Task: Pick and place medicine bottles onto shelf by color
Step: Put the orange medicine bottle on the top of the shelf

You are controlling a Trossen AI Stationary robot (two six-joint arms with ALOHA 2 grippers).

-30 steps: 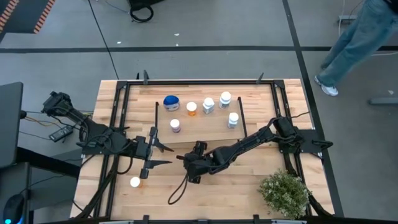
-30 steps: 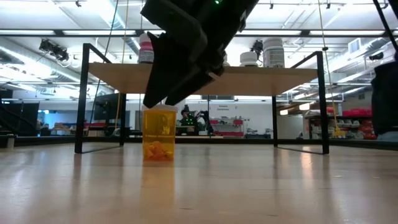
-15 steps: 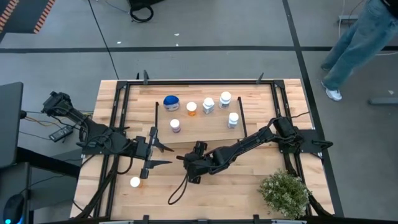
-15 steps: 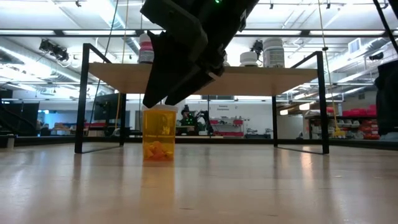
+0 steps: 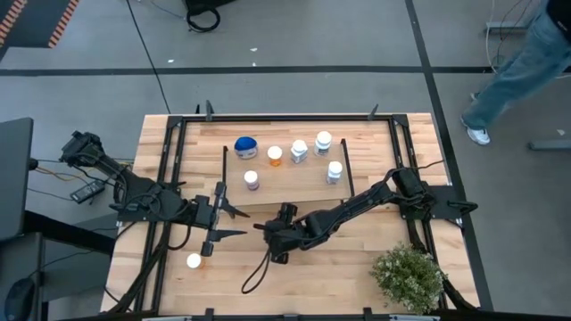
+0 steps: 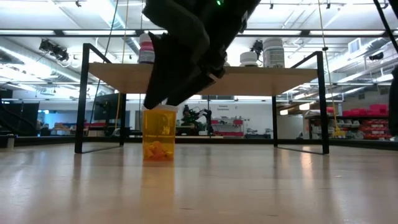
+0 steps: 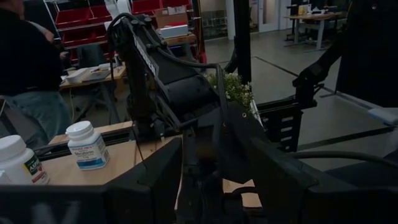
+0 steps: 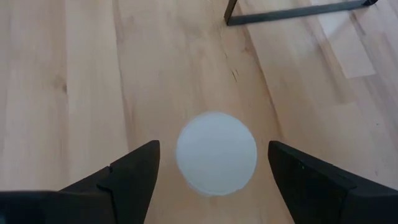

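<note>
On the wooden table (image 5: 357, 250), in front of the shelf (image 5: 294, 185), the right gripper (image 8: 214, 149) is hovering directly over an orange bottle (image 6: 158, 134), its fingers (image 8: 134, 174) standing wide apart on either side of the bottle's round white cap (image 8: 216, 160) without touching it. The low view is showing the bottle upright on the tabletop, orange pills lying in its lower half, with the dark gripper just above its top.

The left gripper (image 5: 241, 223) is waiting near the right one, fingers partly open and holding nothing. A second white-capped bottle (image 5: 194, 260) is standing on the table beside the left arm, well apart from the shelf.

Six bottles are sitting on the shelf: a wide blue bottle (image 5: 245, 146) at the left end, an orange one (image 5: 275, 155) beside it, three white bottles (image 5: 323, 142) grouped toward the right, and a purplish bottle (image 5: 252, 180) near the front edge. Blue print is showing on the label of a white bottle (image 7: 87, 144) in the left wrist view, though the writing is too small to read.

A bushy green plant (image 5: 409, 276) is standing at the table's near right corner. A person in jeans (image 5: 517, 67) is walking across the floor beyond the table.
</note>
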